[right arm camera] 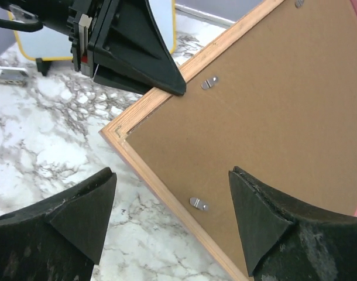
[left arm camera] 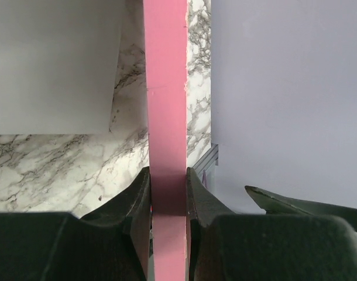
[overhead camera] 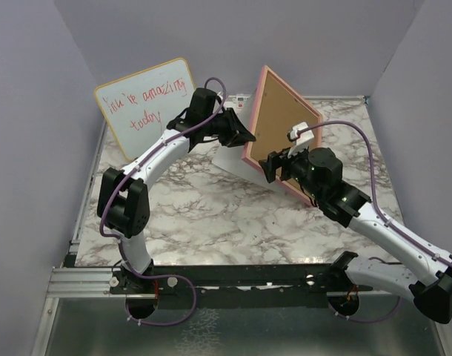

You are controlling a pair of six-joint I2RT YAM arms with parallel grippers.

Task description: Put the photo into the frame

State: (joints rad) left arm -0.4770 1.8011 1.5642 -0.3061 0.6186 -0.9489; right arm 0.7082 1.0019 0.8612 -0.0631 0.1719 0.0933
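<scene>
The frame [overhead camera: 281,111] is held tilted in the air above the marble table, its brown backing board [right arm camera: 272,105] facing my right arm. My left gripper [overhead camera: 244,136] is shut on the frame's pink left border [left arm camera: 167,88], one finger pressed against each side [left arm camera: 168,181]. My right gripper [overhead camera: 274,167] stands open just off the back of the frame near its lower corner, holding nothing. Between its wide jaws [right arm camera: 172,193] shows a small metal tab [right arm camera: 199,204] on the backing. The photo [left arm camera: 50,64] lies flat below the frame with its white side up [overhead camera: 230,158].
A yellow-edged whiteboard [overhead camera: 147,106] with red handwriting leans at the back left. Grey walls close in the table on three sides. More metal tabs [right arm camera: 209,82] sit along the backing's edge. A metal rail [overhead camera: 211,278] runs along the near side.
</scene>
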